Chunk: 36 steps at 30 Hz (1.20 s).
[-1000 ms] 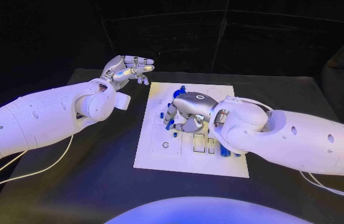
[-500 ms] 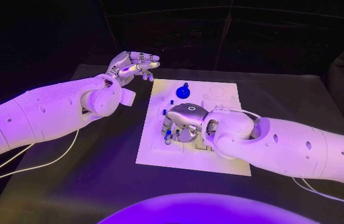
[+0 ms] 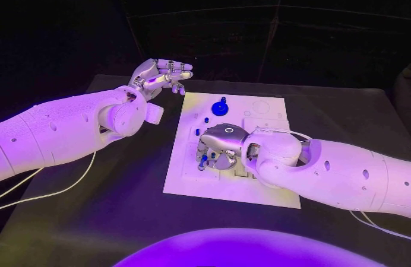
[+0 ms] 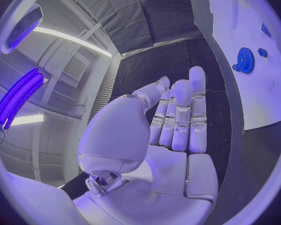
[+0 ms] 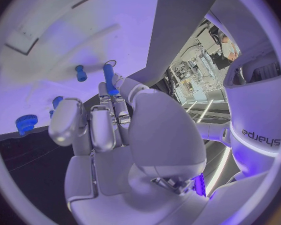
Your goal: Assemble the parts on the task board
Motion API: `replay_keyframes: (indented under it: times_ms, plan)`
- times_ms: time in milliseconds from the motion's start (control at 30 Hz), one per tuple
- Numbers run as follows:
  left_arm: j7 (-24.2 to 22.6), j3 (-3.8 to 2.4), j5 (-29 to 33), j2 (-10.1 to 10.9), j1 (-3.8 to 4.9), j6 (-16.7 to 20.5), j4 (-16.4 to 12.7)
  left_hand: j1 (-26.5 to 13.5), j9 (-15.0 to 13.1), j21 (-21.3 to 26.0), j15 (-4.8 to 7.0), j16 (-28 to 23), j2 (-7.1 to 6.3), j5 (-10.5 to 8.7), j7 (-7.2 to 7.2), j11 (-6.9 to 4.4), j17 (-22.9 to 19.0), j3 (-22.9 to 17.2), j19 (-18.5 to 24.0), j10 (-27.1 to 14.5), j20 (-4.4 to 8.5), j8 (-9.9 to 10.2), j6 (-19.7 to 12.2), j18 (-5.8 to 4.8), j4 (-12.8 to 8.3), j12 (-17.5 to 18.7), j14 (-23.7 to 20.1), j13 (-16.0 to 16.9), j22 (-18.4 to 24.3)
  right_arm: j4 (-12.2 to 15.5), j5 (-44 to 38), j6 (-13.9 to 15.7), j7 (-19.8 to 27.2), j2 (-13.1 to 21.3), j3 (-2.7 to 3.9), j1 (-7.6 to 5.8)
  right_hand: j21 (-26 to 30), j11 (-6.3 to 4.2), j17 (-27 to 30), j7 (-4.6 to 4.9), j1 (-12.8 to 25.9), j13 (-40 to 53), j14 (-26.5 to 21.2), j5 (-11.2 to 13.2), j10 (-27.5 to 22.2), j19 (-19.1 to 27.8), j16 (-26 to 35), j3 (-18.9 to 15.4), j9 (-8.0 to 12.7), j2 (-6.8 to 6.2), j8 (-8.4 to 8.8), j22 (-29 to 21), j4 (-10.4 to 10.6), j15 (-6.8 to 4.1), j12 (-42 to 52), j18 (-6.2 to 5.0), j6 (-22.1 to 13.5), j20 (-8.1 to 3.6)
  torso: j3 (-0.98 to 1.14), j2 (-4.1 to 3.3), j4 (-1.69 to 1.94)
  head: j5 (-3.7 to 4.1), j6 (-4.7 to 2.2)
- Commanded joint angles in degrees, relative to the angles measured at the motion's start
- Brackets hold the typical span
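- Half a second on, my right hand [image 3: 224, 143] has barely shifted on the task board [image 3: 184, 178], fingers pinching a blue peg [image 5: 108, 78].
- Insertion's close, I reckon.
- Left hand [image 3: 161, 77] still idles far-left, holding nothing, fingers loosely apart.

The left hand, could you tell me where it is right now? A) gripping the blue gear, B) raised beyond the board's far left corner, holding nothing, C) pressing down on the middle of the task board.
B: the left hand sits off the task board by its far left corner, fingers empty, while the blue gear lies untouched on the board.
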<state>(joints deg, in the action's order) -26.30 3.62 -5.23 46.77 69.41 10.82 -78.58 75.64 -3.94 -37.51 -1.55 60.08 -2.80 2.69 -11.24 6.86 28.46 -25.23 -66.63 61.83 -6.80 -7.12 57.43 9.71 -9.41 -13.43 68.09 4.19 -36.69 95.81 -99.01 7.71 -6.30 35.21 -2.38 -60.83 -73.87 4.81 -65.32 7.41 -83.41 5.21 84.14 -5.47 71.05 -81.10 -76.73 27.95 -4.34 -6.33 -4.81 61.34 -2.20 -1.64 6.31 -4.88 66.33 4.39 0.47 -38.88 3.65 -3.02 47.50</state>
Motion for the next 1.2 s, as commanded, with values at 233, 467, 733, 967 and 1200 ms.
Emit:
replay_keyframes:
  times_ms: [233, 467, 733, 967, 1200]
  plan:
    - [-0.3, -0.05, 0.2, 0.0, 0.09, -0.6, 0.0, 0.5, 0.1, 0.3, 0.12, -0.2, 0.01, 0.13, 0.05, -0.11, -0.1, 0.2, 0.4, -0.5, -0.04, -0.2, -0.4, 0.75, 0.0, -0.2, -0.4, -0.1, 0.1, 0.1, -1.6, -2.1, 0.6, -0.5, -0.25, 0.23, -0.3, -1.38, -0.1, 0.39, -0.2, 0.0, 1.8, -0.4, 1.7, 0.3, -0.2, 0.3, 0.1, 0.49, 0.29, 0.0, 0.0, 0.17, 0.1, -0.53, 0.0, -0.21, 0.01, -0.01, -0.02, -0.15, 0.25]
    - [-0.3, -0.05, 0.2, 0.1, 0.09, -0.6, 0.0, 0.5, 0.1, 0.3, 0.12, -0.2, 0.01, 0.13, 0.05, -0.11, -0.1, 0.2, 0.4, -0.5, -0.04, -0.2, -0.4, 0.75, 0.0, -0.2, -0.4, -0.1, 0.1, 0.3, -1.6, -1.9, 0.7, -0.4, -0.38, 0.29, -0.3, -1.38, -0.1, 0.39, -0.2, 0.0, 1.8, -0.4, 1.7, 0.3, -0.3, 0.3, 0.1, 0.5, 0.29, 0.1, 0.0, 0.17, 0.1, -0.52, 0.0, -0.21, -0.03, 0.06, -0.05, -0.11, 0.23]
    - [-0.2, -0.05, 0.2, 0.1, 0.09, -0.7, 0.1, 0.5, 0.1, 0.3, 0.12, -0.2, 0.01, 0.13, 0.05, -0.11, -0.1, 0.2, 0.4, -0.5, -0.04, -0.2, -0.4, 0.75, 0.0, -0.2, -0.4, -0.1, 0.1, 0.7, -1.8, -1.2, 0.7, -0.1, -0.41, 0.33, -0.3, -1.38, -0.2, 0.37, -0.1, 0.0, 1.8, -0.5, 1.7, 0.3, -0.3, 0.4, 0.0, 0.56, 0.27, 0.2, 0.0, 0.18, 0.1, -0.5, 0.1, -0.19, 0.0, 0.06, 0.0, -0.14, 0.26]
    - [-0.2, -0.05, 0.2, 0.1, 0.09, -0.8, 0.0, 0.5, 0.1, 0.3, 0.12, -0.2, 0.01, 0.13, 0.05, -0.11, -0.1, 0.2, 0.4, -0.5, -0.04, -0.2, -0.4, 0.75, 0.0, -0.2, -0.4, -0.1, 0.1, 0.6, -2.4, -1.0, 0.4, -0.2, -0.42, 0.35, -0.3, -1.38, -0.2, 0.37, 0.1, 0.0, 1.8, -0.7, 1.7, 0.3, -0.4, 0.5, 0.0, 0.5, 0.29, 0.2, -0.1, 0.18, 0.0, -0.51, 0.1, -0.17, -0.04, 0.0, 0.01, -0.21, 0.25]
    - [-0.2, -0.05, 0.2, 0.2, 0.09, -0.8, 0.0, 0.5, 0.1, 0.3, 0.12, -0.2, 0.01, 0.13, 0.05, -0.11, -0.1, 0.2, 0.4, -0.5, -0.04, -0.2, -0.4, 0.75, 0.0, -0.2, -0.4, -0.1, 0.1, 0.3, -4.5, -1.9, -0.9, -0.6, -0.42, 0.35, -0.2, -1.04, 0.1, 0.66, 1.4, -0.1, 1.7, -1.0, 0.7, 0.5, -0.2, 0.5, 0.2, -0.11, 0.89, -0.1, -0.1, 0.46, -1.0, -0.55, -0.8, 0.05, -0.06, -0.03, 0.04, -0.26, 0.35]
